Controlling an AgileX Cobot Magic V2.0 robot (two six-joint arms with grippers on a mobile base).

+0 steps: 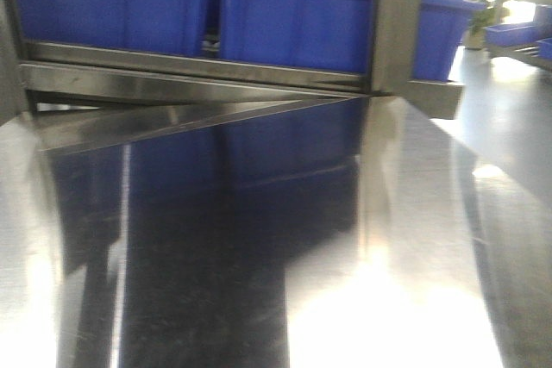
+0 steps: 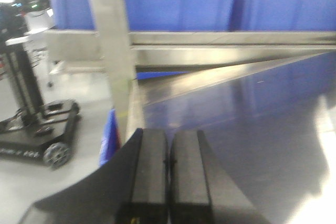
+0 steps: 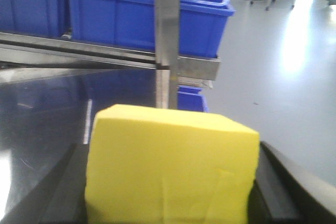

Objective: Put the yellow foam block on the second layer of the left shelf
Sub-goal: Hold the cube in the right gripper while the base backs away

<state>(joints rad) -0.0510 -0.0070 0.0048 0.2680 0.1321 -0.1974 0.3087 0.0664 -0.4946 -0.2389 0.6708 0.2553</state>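
The yellow foam block [image 3: 170, 166] fills the lower middle of the right wrist view, held between the black fingers [image 3: 273, 192] of my right gripper [image 3: 170, 203], which is shut on it just above a shiny steel shelf surface [image 3: 47, 114]. My left gripper [image 2: 168, 171] is shut and empty, its two black pads pressed together, hovering over the left edge of the same steel surface [image 2: 252, 129]. Neither gripper nor the block shows in the front view, which shows the steel shelf surface [image 1: 259, 256] and the blue bins behind it.
Blue plastic bins [image 1: 285, 15] stand on a steel shelf rail [image 1: 190, 71] behind the surface. Steel uprights [image 1: 397, 23] [image 2: 113, 51] [image 3: 167, 35] stand at its corners. A black wheeled cart [image 2: 37, 124] is on the floor at left. Grey floor [image 3: 283, 77] lies to the right.
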